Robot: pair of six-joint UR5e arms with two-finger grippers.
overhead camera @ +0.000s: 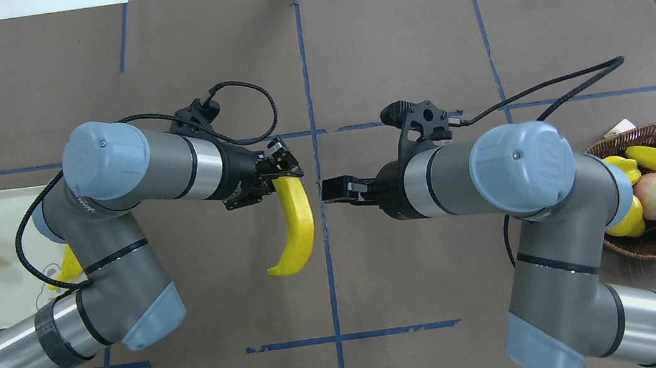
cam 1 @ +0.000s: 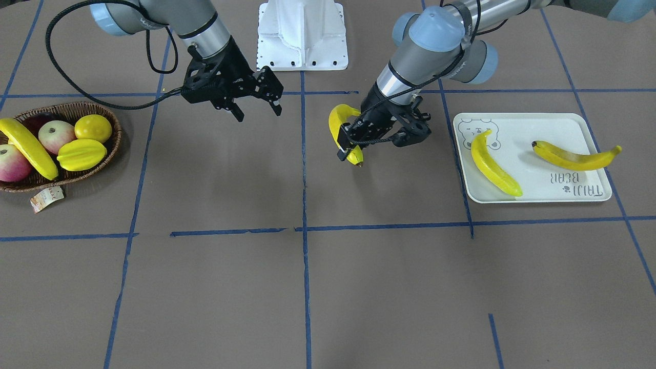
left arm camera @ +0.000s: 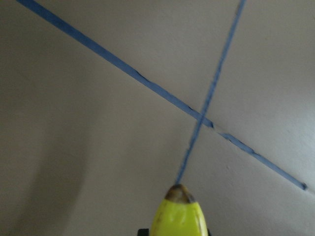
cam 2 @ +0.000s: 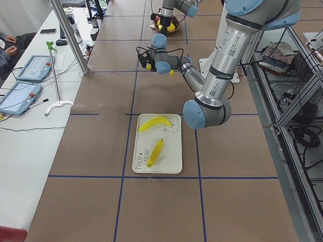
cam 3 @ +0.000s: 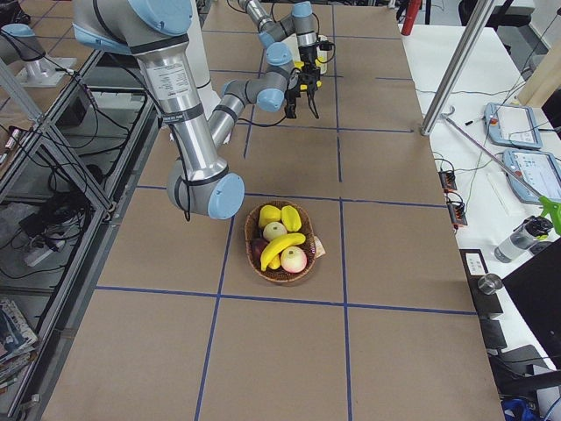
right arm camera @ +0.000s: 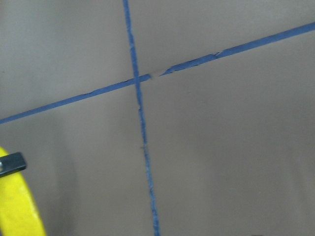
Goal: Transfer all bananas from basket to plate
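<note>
A brown table (cam 1: 359, 287) gridded with blue tape carries the scene, with two grey UR5e arms reaching in over it. The left arm (cam 1: 435, 46) stretches out on the plate's side, and the right arm (cam 1: 195, 20) stands further from the plate, on the basket's side.

The plate (cam 1: 543, 128), an off-white tray printed with a bear face and "TAIJI BEAR", lies flat at one end of the table. The wicker basket (cam 1: 118, 138) sits well apart from it at the opposite end.

The left gripper (cam 1: 350, 146) hangs off the table near the plate's bear-face edge, between plate and basket. Its fingers are clamped on one end of a banana, whose dark tip pokes out just past them. The right gripper (cam 1: 259, 114), further from the plate, holds nothing and its fingers are spread wide.

The held banana (overhead camera: 299, 226) curves from the fingers back toward the robot and is clear of the plate. Two bananas lie on the plate. The first plated banana (cam 1: 494, 164) is beside the bear drawing, and the second plated banana (cam 1: 574, 159), a darker yellow, is further in, above the lettering. They do not touch. A fourth banana (cam 1: 31, 148) lies in the basket, far from the plate, resting across the other fruit.

Also in the basket are a ridged yellow star fruit (cam 1: 82, 154), a round yellow fruit (cam 1: 93, 128) and two apples (cam 1: 56, 136). A small paper label (cam 1: 47, 198) lies on the table just beside the basket.
</note>
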